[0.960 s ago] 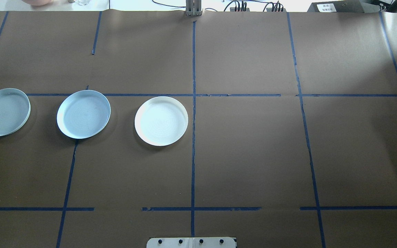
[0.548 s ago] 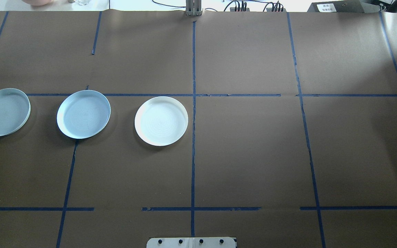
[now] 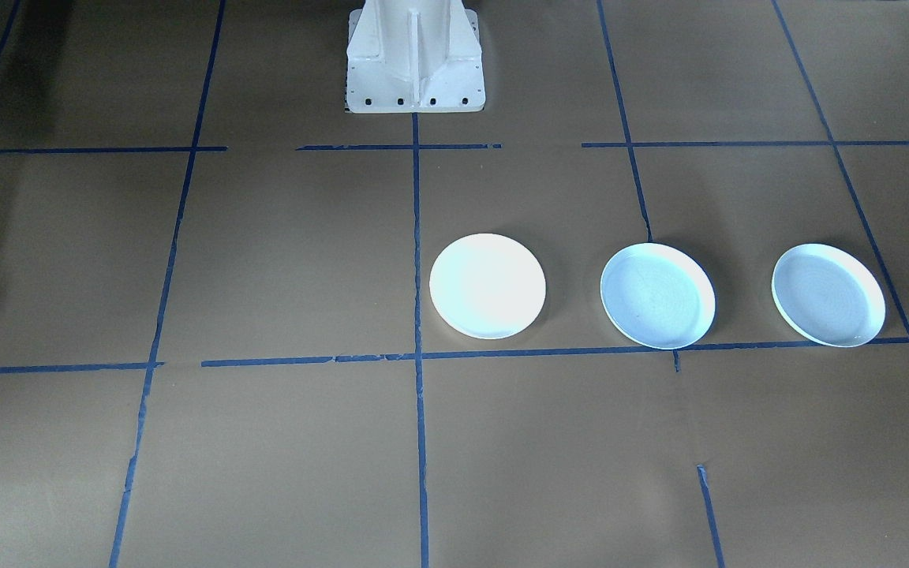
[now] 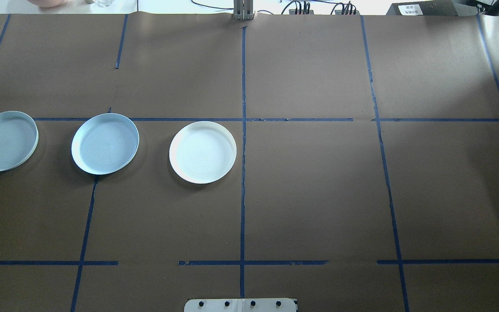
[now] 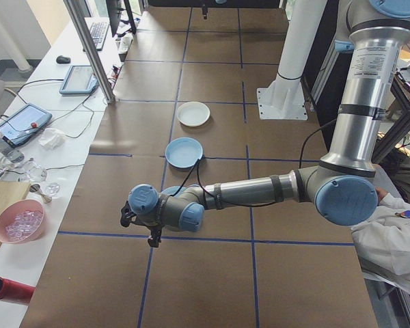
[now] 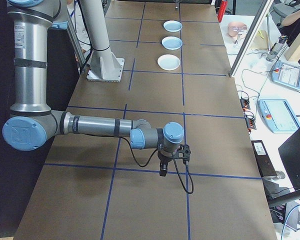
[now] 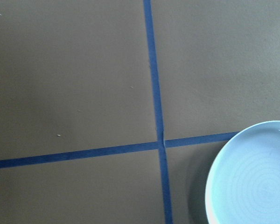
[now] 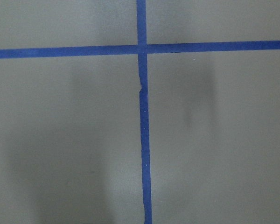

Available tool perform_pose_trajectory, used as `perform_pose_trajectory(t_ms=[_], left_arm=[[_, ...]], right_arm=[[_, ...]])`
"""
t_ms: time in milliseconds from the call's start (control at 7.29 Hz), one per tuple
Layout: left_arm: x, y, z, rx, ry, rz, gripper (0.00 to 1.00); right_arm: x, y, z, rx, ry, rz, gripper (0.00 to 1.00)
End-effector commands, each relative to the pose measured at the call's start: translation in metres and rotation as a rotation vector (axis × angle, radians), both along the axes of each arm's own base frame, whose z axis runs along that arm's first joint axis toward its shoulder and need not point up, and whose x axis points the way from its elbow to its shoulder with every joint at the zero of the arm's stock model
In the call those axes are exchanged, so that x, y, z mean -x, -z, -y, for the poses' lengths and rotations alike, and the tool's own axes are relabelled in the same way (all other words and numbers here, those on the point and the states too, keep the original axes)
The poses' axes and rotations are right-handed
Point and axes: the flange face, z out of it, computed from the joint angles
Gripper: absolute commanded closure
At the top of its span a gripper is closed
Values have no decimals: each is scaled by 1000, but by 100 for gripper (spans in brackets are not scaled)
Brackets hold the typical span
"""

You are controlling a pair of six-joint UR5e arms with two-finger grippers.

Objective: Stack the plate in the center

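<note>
Three round plates lie in a row on the brown table. The white plate (image 4: 202, 152) (image 3: 487, 285) sits just left of the centre tape line in the overhead view. A light blue plate (image 4: 105, 143) (image 3: 657, 295) and a paler one (image 4: 4, 141) (image 3: 828, 294) lie further out on the robot's left. My left gripper (image 5: 150, 236) hangs over the table's left end, with a pale plate's rim (image 7: 252, 177) at the lower right of its wrist view. My right gripper (image 6: 163, 167) hovers over bare table at the right end. I cannot tell whether either gripper is open or shut.
Blue tape lines (image 4: 243, 143) grid the table. The robot's white base (image 3: 415, 55) stands at the near middle edge. A side bench holds tablets (image 5: 78, 78) and a pink bowl (image 5: 17, 225). A person's white sleeve (image 5: 396, 239) shows by the left arm.
</note>
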Motion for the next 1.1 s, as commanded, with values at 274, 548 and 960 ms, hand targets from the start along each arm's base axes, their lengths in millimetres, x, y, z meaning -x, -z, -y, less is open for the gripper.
perform_pose_trajectory(t_ms=[274,548,960], left_arm=[[-59,-34,0,50,-59,-3,4],[-60,-34,4,96,-13,-9,15],[-65,-37,2,105,-23,-14,34]], right_arm=[[0,0,0,0,0,0,0],[0,0,0,0,0,0,0],[0,0,0,0,0,0,0]])
